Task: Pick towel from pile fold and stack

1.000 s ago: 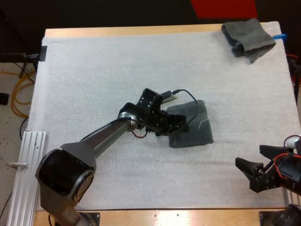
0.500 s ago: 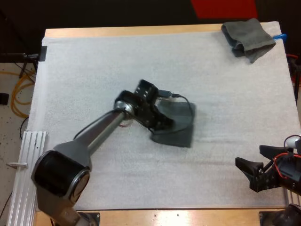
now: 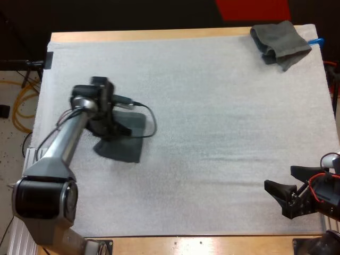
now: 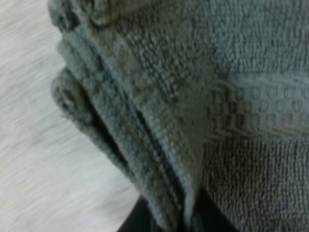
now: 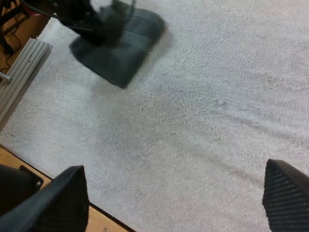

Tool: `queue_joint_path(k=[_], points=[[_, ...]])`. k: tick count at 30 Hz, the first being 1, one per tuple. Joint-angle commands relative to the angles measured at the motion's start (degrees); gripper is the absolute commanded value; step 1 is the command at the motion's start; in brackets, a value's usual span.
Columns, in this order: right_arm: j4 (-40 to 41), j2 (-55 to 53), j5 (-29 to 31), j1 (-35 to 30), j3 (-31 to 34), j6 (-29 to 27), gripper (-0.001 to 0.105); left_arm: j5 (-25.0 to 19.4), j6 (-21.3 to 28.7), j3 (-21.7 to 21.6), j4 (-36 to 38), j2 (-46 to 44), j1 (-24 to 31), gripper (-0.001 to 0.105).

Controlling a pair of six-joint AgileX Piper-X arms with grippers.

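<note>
A folded dark grey-green towel [image 3: 127, 143] lies on the left side of the white mat [image 3: 212, 133]. My left gripper [image 3: 113, 130] is shut on the towel's left edge. In the left wrist view the towel's layered folds [image 4: 241, 96] are pinched between the black fingers [image 4: 207, 220]. A crumpled towel [image 3: 280, 41] sits at the mat's far right corner. My right gripper [image 3: 280, 195] stands open above the mat's near right corner, with nothing between its fingers [image 5: 53, 203]. From the right wrist view the folded towel [image 5: 125, 43] lies far off across the mat, with the left gripper [image 5: 94, 21] on it.
An aluminium rail [image 3: 26, 180] runs along the table's left side beside the left arm. Orange cables [image 3: 21, 106] lie on the floor to the left. The table's wooden front edge [image 3: 202, 244] is just in front of the right gripper.
My left gripper has shut on the folded towel and swung left, carrying it from the mat's middle to its left side. The right arm has stayed put.
</note>
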Motion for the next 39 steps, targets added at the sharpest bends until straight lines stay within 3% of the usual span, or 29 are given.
queue_joint_path(k=[1, 8, 16, 26, 33, 36, 39], points=[[-0.26, 0.02, -1.33, 0.10, -0.22, -0.11, 0.072, -1.29, 0.31, -0.32, 1.16, -0.68, 2.17, 0.000], [-0.38, 0.02, -2.98, 0.10, -0.22, -0.11, 0.072, -1.29, 1.39, -0.32, 1.70, -0.68, 11.37, 0.000], [-2.20, 0.02, -2.98, 0.10, -0.22, -0.11, 0.072, -2.36, 2.27, -0.32, 1.79, -0.68, 14.76, 0.001], [-2.47, 0.02, -2.98, 0.10, -0.22, -0.11, 0.072, -4.25, 5.02, -0.32, 2.02, -2.13, 14.75, 0.041], [-2.47, 0.02, -2.98, 0.10, -0.22, -0.11, 0.072, -4.38, 4.51, -0.32, 1.22, -9.44, 14.75, 0.042], [-2.47, 0.02, -3.15, 0.10, -0.22, -0.11, 0.072, -1.04, 4.25, -0.32, 0.93, -14.53, 14.75, 0.042], [-2.77, 0.02, -3.85, 0.10, -0.22, -0.11, 0.072, 6.01, 2.70, -0.32, 0.22, -20.28, 14.24, 0.042]])
